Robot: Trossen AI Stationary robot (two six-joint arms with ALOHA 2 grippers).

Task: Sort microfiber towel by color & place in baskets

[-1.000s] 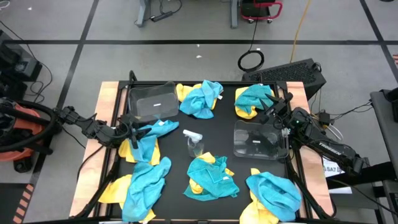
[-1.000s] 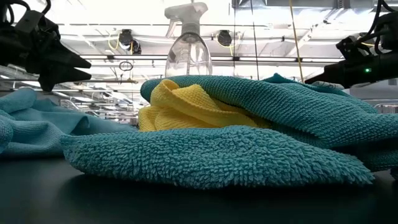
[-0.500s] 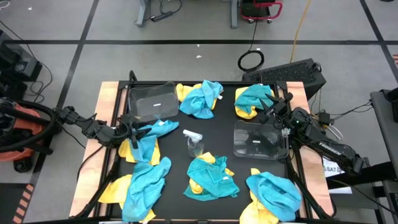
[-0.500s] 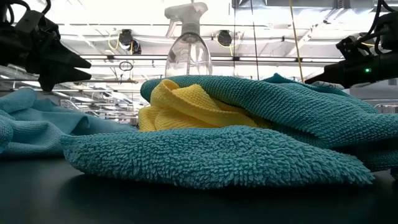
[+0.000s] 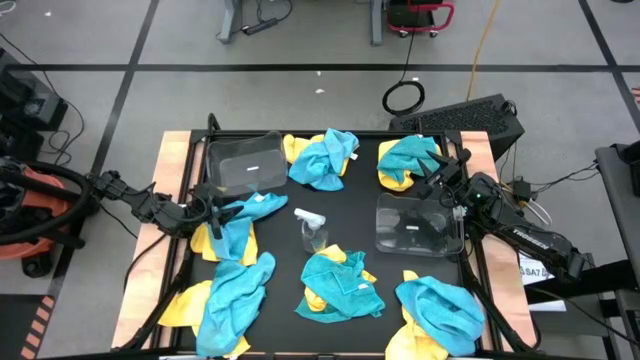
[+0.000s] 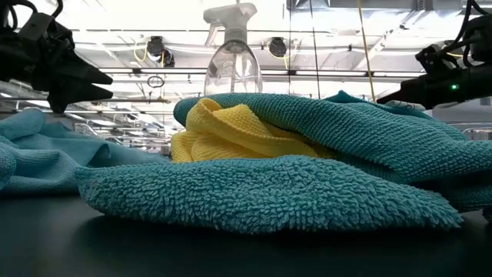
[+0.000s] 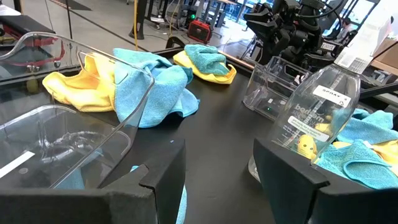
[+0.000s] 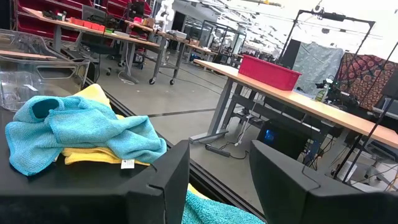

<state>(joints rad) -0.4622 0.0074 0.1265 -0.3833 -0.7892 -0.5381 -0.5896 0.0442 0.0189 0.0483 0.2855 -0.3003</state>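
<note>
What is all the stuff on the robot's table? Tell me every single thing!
Towel piles: six heaps, turquoise mixed with yellow, spread around the black table.
Baskets: two, clear plastic; one at the far left corner, one on the right side; no towels inside either.
Spray bottle: one, clear with a white trigger, mid-table.
Left pincer: dark, open, over the turquoise towel near the left edge.
Right pincer: dark, open, between the far right pile and the right basket.

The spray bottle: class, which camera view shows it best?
The high view: the whole spray bottle lies unobstructed mid-table. The low view shows only its top behind towels; the left wrist view crops it; the right wrist view misses it.
</note>
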